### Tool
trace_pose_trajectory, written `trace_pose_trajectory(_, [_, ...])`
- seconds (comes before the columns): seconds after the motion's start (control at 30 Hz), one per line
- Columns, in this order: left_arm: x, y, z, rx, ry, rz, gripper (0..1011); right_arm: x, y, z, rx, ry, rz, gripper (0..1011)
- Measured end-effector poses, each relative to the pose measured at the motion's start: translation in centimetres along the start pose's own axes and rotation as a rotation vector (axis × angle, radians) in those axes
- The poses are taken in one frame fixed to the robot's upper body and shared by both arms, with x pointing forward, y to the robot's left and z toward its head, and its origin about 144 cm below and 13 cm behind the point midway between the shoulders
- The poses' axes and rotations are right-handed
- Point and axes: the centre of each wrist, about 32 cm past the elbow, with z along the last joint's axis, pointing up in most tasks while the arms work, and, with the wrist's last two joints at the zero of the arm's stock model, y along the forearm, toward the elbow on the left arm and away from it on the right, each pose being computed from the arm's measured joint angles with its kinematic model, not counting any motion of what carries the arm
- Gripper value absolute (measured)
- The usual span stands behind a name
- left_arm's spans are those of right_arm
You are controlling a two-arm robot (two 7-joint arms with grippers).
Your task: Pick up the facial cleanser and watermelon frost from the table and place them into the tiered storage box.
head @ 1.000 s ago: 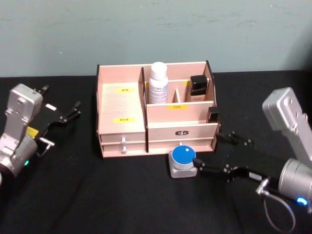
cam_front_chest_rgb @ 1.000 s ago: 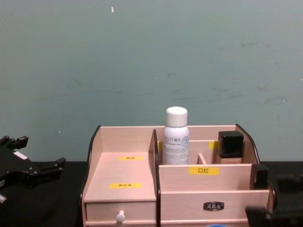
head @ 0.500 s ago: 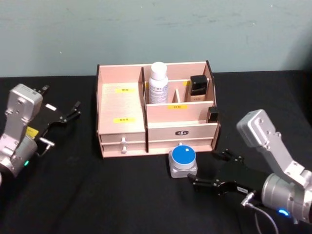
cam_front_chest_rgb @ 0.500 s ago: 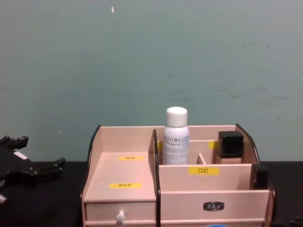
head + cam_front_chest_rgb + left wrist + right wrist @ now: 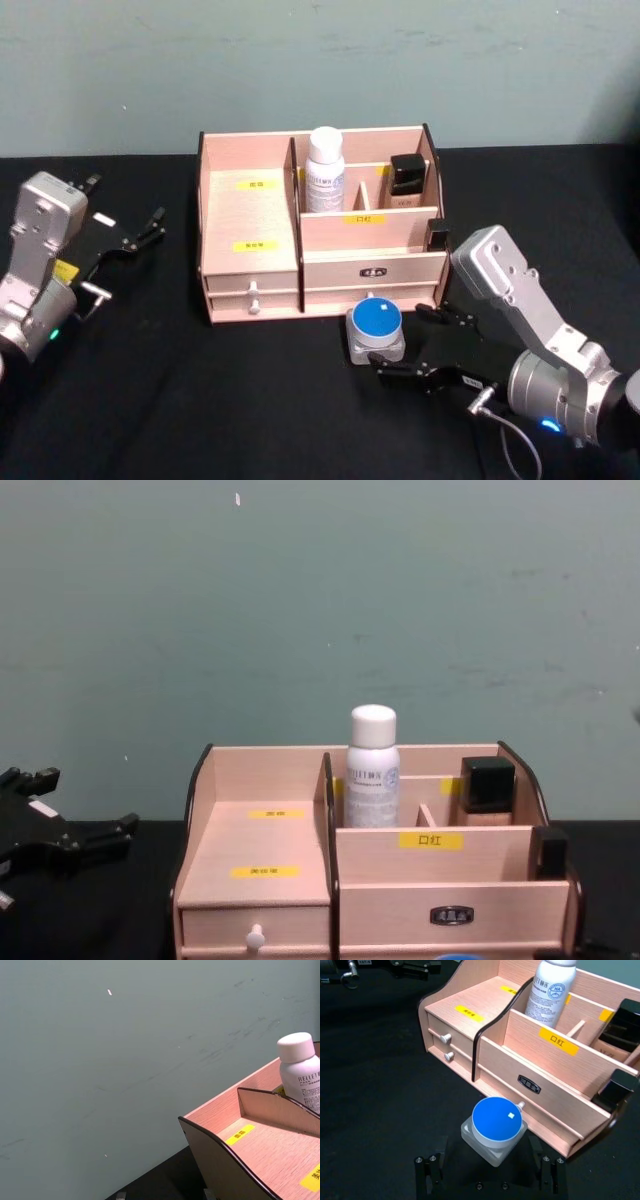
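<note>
The step in hand looked like the grasp of the jar (image 5: 495, 1129), probably the watermelon frost. It sat on the black tabletop (image 5: 200, 400) just in front of the box (image 5: 250, 215), by a lower drawer knob. The right hand (image 5: 489, 1172) lay low to the right of the jar, released, with one finger to each side and neither touching it. The next move would call for a short advance, a squeeze on the squat, smooth, likely slippery body, then a lift over the front wall. The jar had a round blue lid on a pale, round-cornered square base. A white capped bottle (image 5: 324, 170), likely the cleanser, stood upright in a rear compartment of the matte wooden box. The left hand (image 5: 122, 215) rested released at the far left.
</note>
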Motion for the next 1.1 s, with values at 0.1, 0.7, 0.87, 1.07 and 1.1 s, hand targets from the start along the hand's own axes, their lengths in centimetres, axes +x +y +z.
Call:
trace_pose_trajectory(0.1, [0.0, 0.0, 0.0, 0.0, 0.0, 0.0, 1001, 0.0, 0.5, 0.1, 0.004, -0.003, 0.002, 1000])
trace_pose_trajectory(0.7, [0.0, 0.0, 0.0, 0.0, 0.0, 0.0, 1001, 0.3, 2.1, 0.0, 0.007, -0.01, -0.005, 1000])
trace_pose_trajectory(0.87, [0.0, 0.0, 0.0, 0.0, 0.0, 0.0, 1001, 0.4, 2.5, 0.0, 0.01, -0.011, -0.005, 1000])
trace_pose_trajectory(1.07, [0.0, 0.0, 0.0, 0.0, 0.0, 0.0, 1001, 0.6, 3.0, 0.0, 0.011, -0.013, -0.007, 1000])
trace_pose_trajectory(1.1, [0.0, 0.0, 0.0, 0.0, 0.0, 0.0, 1001, 0.6, 3.2, 0.0, 0.011, -0.013, -0.008, 1000])
